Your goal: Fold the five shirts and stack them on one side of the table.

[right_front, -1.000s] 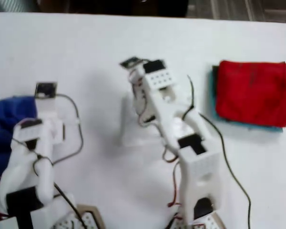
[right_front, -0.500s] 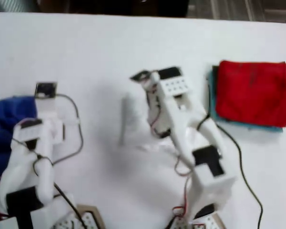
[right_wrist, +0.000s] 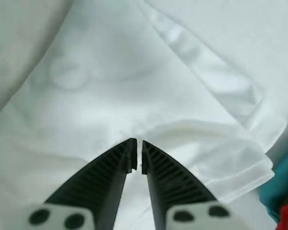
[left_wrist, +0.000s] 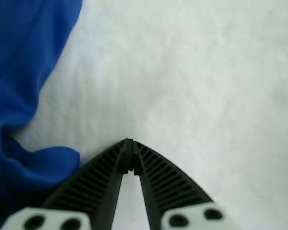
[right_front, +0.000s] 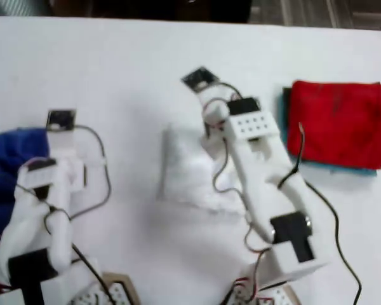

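Observation:
A roughly folded white shirt point(right_front: 190, 171) lies mid-table, seen close in the right wrist view as white shirt point(right_wrist: 110, 86). My right gripper point(right_front: 211, 127) point(right_wrist: 136, 146) is just above it, its fingers slightly apart, holding none of the cloth. At the right edge, a folded red shirt point(right_front: 340, 124) tops a teal one point(right_front: 284, 127); their corner, teal point(right_wrist: 283, 191), shows beside the white cloth. A loose blue shirt point(right_front: 13, 152) point(left_wrist: 24, 62) lies at the far left. My left gripper point(right_front: 59, 138) point(left_wrist: 128, 146) rests shut on the bare table beside it, holding nothing.
The white table point(right_front: 127, 63) has free room along its far side and between the two arms. Cables point(right_front: 101, 165) trail from both arms over the near part of the table.
My right arm has swung to the right, toward the red stack, and more of the white shirt now shows spread beside it. The left arm has not moved.

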Tool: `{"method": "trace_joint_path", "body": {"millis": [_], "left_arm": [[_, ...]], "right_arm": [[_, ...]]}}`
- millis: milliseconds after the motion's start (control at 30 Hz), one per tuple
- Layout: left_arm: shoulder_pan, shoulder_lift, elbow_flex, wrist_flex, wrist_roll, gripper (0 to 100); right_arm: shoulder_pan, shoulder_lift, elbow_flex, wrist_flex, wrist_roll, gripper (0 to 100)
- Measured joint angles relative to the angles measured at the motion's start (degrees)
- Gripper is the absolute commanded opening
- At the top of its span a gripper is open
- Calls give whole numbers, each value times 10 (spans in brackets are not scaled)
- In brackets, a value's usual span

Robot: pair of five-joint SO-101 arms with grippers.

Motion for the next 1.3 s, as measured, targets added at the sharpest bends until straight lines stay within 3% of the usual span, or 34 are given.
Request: {"method": "trace_joint_path", "body": {"millis": [267, 467, 533, 1000, 1133, 1300], "left_arm": [[0, 0, 0, 0, 0, 26], [0, 0, 0, 0, 0, 26], [0, 0, 0, 0, 0, 26], [-1, 0, 0, 0, 0, 26], [0, 0, 0, 0, 0, 26], [0, 0, 0, 0, 0, 26]], "right_arm": [[17, -1, 4, 62, 0, 28], [101, -29, -11, 3, -69, 244], [127, -29, -14, -16, -83, 253], [149, 85, -17, -111, -95, 187], [149, 88, -17, -112, -94, 29], [156, 87, -46, -110, -94, 21]]}}
